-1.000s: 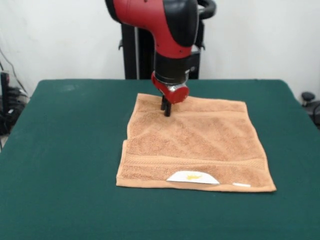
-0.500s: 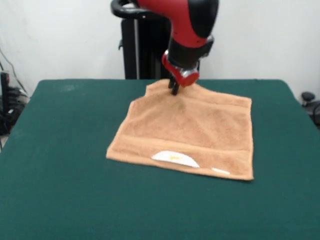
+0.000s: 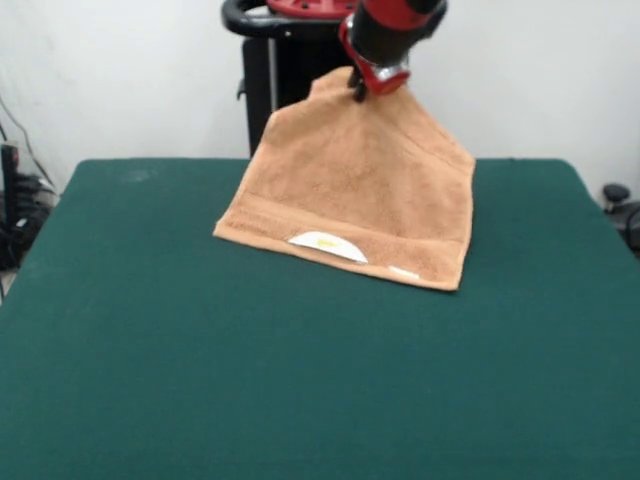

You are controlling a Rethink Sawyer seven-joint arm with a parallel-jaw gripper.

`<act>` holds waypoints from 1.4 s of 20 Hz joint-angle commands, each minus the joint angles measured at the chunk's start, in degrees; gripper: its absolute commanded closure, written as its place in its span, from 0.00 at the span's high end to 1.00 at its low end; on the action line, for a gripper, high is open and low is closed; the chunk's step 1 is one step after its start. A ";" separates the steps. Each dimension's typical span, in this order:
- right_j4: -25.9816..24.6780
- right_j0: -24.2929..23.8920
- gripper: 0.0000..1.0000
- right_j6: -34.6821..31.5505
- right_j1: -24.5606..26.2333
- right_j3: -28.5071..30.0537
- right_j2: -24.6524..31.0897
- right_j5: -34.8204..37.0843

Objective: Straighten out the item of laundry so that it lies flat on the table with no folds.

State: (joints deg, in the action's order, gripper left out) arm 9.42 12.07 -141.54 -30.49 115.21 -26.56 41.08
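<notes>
Towel (image 3: pixel 365 185) edge in fingers (image 3: pixel 358 92)

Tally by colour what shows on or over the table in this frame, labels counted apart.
Tan-orange: 1, the towel, hanging from the claw
White: 2, the labels on its lower edge
Dark green: 1, the table
Red and black: 1, the arm
Total: 5

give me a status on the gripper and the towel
Gripper shut on tan-orange terry towel, lifted by its top edge. Labelled lower edge near the dark green felt table. Nothing in the way.
</notes>
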 commanded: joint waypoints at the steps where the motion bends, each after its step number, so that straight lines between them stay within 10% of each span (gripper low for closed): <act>1: 3.89 -5.29 0.00 -10.72 6.95 3.59 4.44 -11.65; 10: 4.40 -8.90 0.00 -9.70 11.24 2.69 9.25 -22.04; 11: 4.04 -8.66 1.00 -9.59 11.33 2.73 9.26 -22.81; 23: 5.01 -10.76 1.00 -8.44 11.92 0.66 9.06 -16.10; 28: 4.75 -20.94 1.00 -3.24 7.24 4.44 18.48 -23.17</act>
State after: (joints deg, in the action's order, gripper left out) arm 10.49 -3.34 -141.54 -20.64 116.87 -21.64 20.42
